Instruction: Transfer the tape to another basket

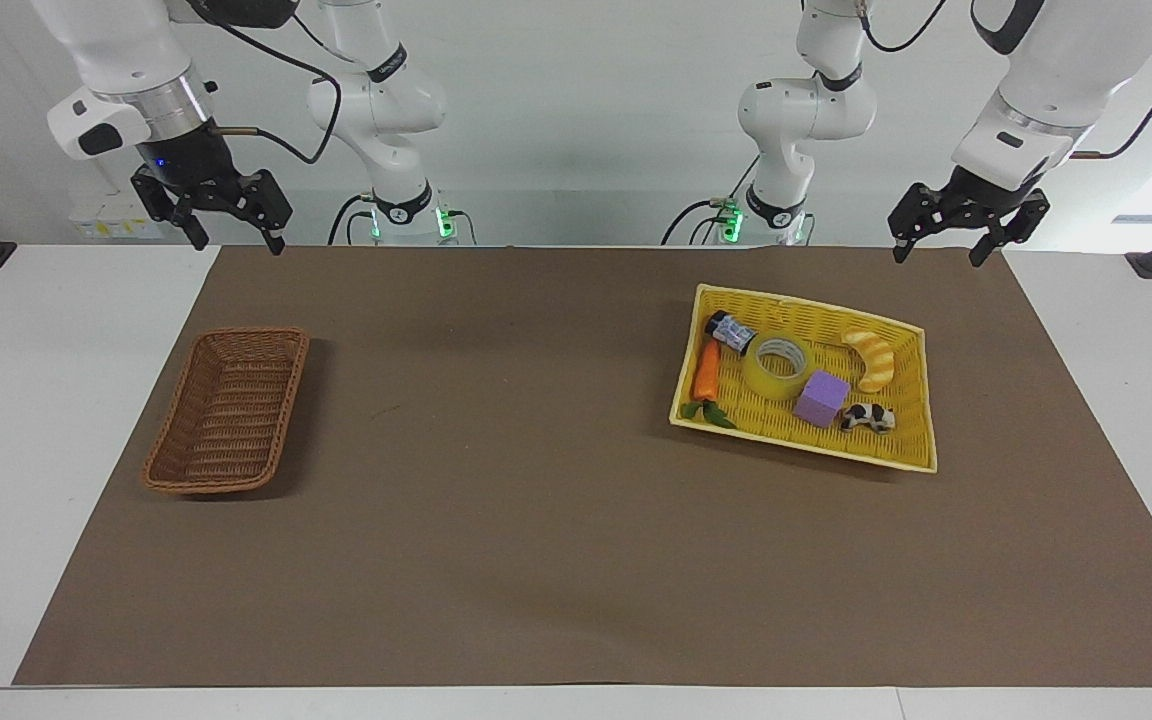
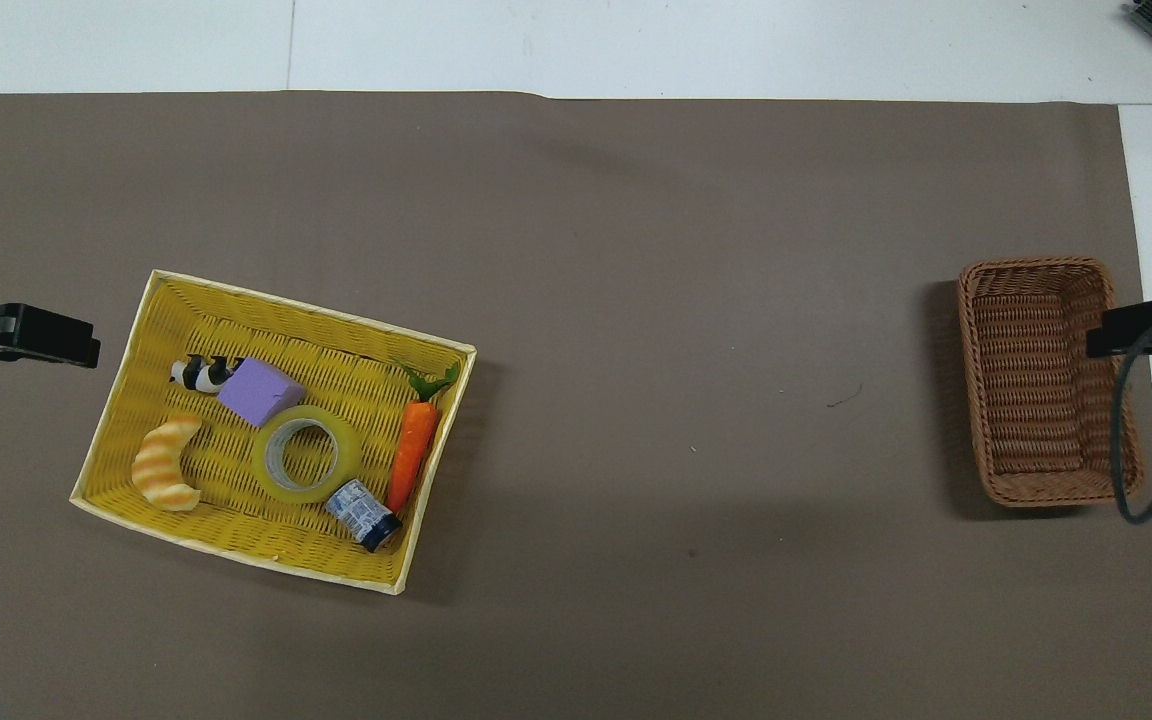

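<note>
Where tape [image 2: 307,460] lies, purple block [image 2: 259,391] and bottle [image 2: 363,514] touch it.

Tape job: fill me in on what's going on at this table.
Nothing is being handled yet. The tape lies in the yellow basket at the left arm's end, among a carrot, a purple block and other small items. The brown basket sits empty at the right arm's end. The left tool and right tool both wait, open, raised at the table's left and right ends.
</note>
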Robot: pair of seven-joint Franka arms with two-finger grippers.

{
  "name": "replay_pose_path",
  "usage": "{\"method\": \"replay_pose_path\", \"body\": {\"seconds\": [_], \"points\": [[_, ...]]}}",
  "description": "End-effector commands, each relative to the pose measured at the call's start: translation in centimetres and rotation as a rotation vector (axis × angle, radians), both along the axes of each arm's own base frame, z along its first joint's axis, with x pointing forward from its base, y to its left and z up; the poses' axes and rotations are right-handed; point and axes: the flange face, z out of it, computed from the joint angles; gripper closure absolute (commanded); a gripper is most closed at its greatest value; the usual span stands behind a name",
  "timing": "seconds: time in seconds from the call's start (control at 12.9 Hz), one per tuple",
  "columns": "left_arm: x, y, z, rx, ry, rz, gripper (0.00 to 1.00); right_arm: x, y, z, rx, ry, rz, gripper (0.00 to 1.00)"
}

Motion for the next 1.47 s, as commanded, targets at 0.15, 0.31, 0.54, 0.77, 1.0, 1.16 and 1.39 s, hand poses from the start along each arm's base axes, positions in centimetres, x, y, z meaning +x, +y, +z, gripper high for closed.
{"method": "replay_pose_path", "body": {"seconds": [0.15, 0.31, 0.54, 0.77, 1.0, 1.16, 1.39], "points": [[-0.10, 0.45, 0.20, 0.009, 0.009, -0.068, 0.00, -0.40, -0.07, 0.21, 0.014, -0.004, -0.004, 0.00], [-0.08, 0.70, 0.20, 0.009, 0.009, -0.062, 0.00, -0.40, -0.07, 0.21, 0.014, -0.004, -0.004, 0.00], [-0.08, 0.72, 0.20, 0.011, 0.009, -0.063, 0.00, -0.41, -0.15, 0.21, 0.014, -0.004, -0.006, 0.00], [-0.13, 0.72, 0.28, 0.011, 0.008, -0.062, 0.00, -0.40, -0.07, 0.21, 0.014, -0.004, -0.004, 0.00], [-0.08, 0.70, 0.20, 0.009, 0.009, -0.062, 0.00, -0.40, -0.07, 0.21, 0.014, -0.004, -0.004, 0.00], [-0.13, 0.70, 0.28, 0.009, 0.008, -0.062, 0.00, -0.40, -0.07, 0.21, 0.014, -0.004, -0.004, 0.00], [-0.08, 0.70, 0.20, 0.009, 0.009, -0.064, 0.00, -0.40, -0.07, 0.21, 0.014, -0.004, -0.004, 0.00]]}}
